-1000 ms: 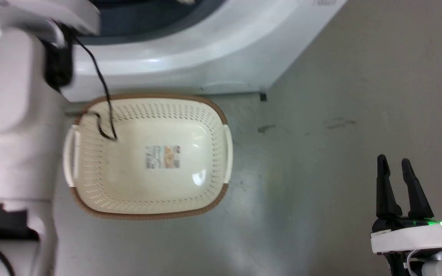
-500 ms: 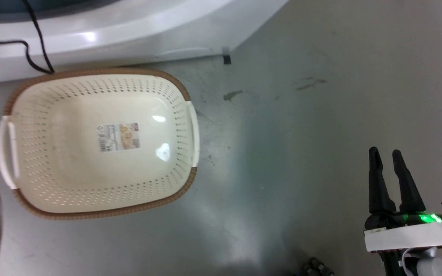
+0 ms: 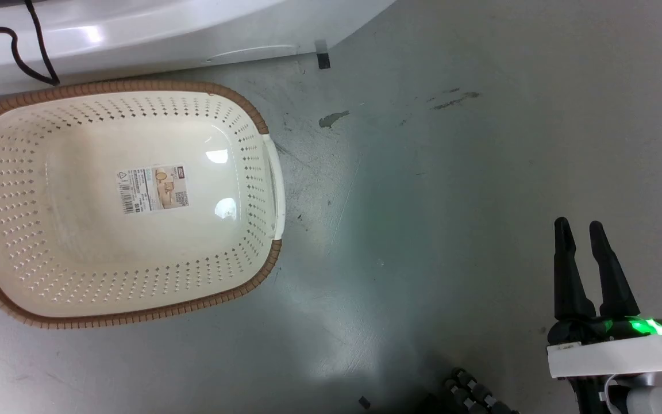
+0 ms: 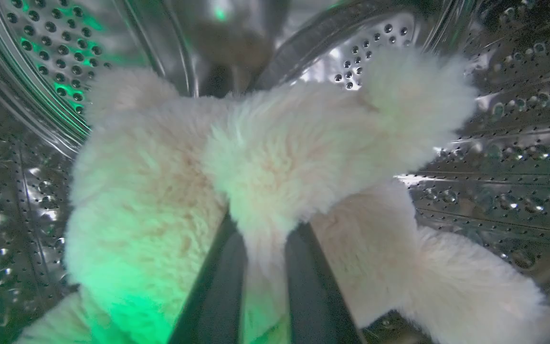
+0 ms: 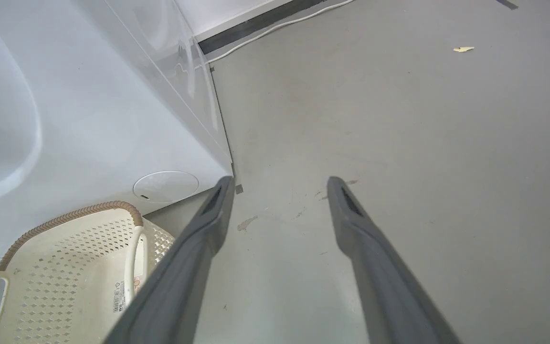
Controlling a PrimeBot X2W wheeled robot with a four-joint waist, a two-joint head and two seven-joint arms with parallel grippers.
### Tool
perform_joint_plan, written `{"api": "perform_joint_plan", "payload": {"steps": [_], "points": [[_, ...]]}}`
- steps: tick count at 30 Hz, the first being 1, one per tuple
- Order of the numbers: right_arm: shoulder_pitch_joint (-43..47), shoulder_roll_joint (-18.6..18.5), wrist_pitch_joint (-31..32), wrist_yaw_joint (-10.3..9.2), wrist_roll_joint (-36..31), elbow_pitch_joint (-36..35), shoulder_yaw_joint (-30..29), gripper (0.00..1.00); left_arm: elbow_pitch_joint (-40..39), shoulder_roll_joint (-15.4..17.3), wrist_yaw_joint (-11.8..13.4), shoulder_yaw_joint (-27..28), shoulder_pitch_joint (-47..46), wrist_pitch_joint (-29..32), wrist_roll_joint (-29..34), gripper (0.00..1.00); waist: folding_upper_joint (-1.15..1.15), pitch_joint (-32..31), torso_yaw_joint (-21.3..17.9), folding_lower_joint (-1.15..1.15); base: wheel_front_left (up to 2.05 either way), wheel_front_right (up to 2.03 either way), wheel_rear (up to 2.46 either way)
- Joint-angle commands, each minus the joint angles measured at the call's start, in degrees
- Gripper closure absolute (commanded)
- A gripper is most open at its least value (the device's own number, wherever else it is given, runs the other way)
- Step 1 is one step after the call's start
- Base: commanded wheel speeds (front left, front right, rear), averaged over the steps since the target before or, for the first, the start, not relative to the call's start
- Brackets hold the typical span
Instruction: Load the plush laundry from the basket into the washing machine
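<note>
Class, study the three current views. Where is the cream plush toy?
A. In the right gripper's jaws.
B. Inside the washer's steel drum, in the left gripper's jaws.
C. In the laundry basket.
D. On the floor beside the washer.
B: the left wrist view shows the plush toy against the perforated steel drum, its fur pinched by the left gripper; the basket floor bears just a label.

You get even overhead light on the floor (image 3: pixel 423 230), with glare spots in the basket (image 3: pixel 78 247). Inside the drum (image 4: pixel 494 143) it's dim and green-tinted, and the toy (image 4: pixel 256 157) looks soft, perhaps out of focus.
</note>
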Motion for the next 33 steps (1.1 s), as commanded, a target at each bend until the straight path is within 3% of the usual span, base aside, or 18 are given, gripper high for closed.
{"api": "perform_joint_plan", "payload": {"steps": [1, 3, 18, 33], "points": [[0.24, -0.03, -0.25, -0.04, 0.22, -0.31, -0.04, 0.0, -0.12, 0.17, -0.2, -0.17, -1.54, -0.17, -0.11, 0.79, 0.0, 0.13, 0.13, 0.0, 0.0, 0.0, 0.0], [0.12, -0.03, -0.25, -0.04, 0.13, -0.39, -0.14, 0.0, 0.41, -0.11, 0.19, -0.08, -1.74, 0.14, -0.56, 0.0, 0.0, 0.33, 0.47, 0.0, 0.0, 0.0, 0.0], [-2.35, -0.03, -0.25, -0.04, -2.77, 1.23, -3.57, 0.0, 1.79, -6.03, -1.87, -2.53, 1.56, -3.64, -3.41, 0.0, 0.0, -5.31, 6.31, 0.0, 0.0, 0.0, 0.0], [-0.79, -0.03, -0.25, -0.04, -7.62, 5.06, -6.0, 0.0, 2.92, -12.53, -2.93, -2.29, 18.65, -8.47, -8.13, 0.0, 0.0, -20.22, 12.43, 0.0, 0.0, 0.0, 0.0]]}}
